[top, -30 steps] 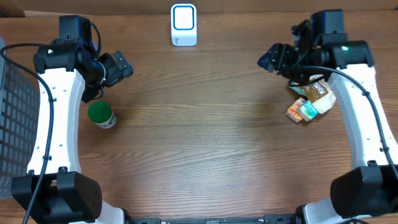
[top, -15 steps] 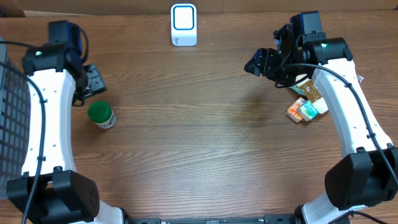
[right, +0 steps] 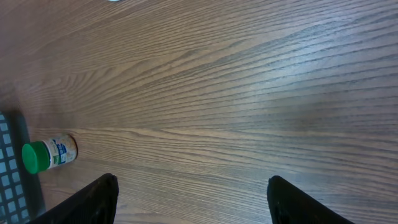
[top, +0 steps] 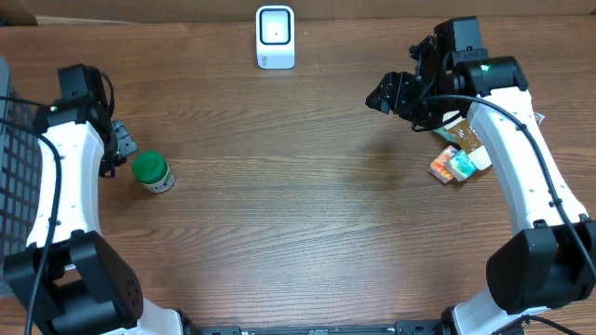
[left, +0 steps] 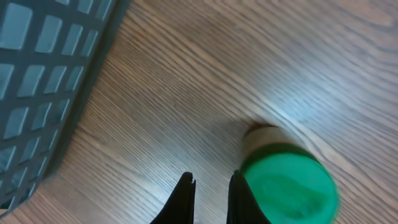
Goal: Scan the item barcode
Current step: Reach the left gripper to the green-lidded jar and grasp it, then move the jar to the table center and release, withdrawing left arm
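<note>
Presently, green-capped jar (top: 152,171) on counter (top: 298,214) near its left edge, just beside left end effector (left: 211,199) — closed, gripping nothing — right end effector (top: 384,96) partly open, empty, well apart from jar.

Bright even light, glare on table (left: 292,106), left wrist view blurred

The overhead view looks straight down on the whole table (top: 298,233). All 3 views share the green-capped jar (top: 152,172): left wrist very near, right wrist far, lower left.
</note>
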Robot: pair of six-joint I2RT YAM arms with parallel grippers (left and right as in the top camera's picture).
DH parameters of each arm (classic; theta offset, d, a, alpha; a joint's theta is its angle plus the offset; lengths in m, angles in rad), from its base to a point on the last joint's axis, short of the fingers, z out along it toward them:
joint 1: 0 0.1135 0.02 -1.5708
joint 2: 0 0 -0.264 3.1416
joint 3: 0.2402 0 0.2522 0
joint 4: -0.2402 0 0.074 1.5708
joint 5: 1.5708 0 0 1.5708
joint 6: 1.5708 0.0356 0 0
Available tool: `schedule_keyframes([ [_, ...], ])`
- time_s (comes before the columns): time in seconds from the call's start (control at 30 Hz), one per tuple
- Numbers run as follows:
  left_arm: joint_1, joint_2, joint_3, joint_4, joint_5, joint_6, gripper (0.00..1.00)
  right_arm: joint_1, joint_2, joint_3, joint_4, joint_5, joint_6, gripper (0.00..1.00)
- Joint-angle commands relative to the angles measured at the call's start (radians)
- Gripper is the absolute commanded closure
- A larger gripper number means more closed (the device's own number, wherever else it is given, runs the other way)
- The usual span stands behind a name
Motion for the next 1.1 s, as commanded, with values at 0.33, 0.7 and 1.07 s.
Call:
schedule_keyframes([
  [0.33,0.005,0.051,-0.135,0.144,-0.043,0.038,0.96,0.003,0.005,-0.003,0.002,0.002,-0.031,0.26],
  [0.7,-0.014,0.133,-0.135,0.187,0.091,0.082,0.96,0.003,0.005,-0.003,0.002,0.002,-0.031,0.26],
  [1.07,-0.153,0.135,-0.135,0.32,0.235,0.255,0.96,0.003,0.005,-0.003,0.005,0.002,-0.031,0.26],
])
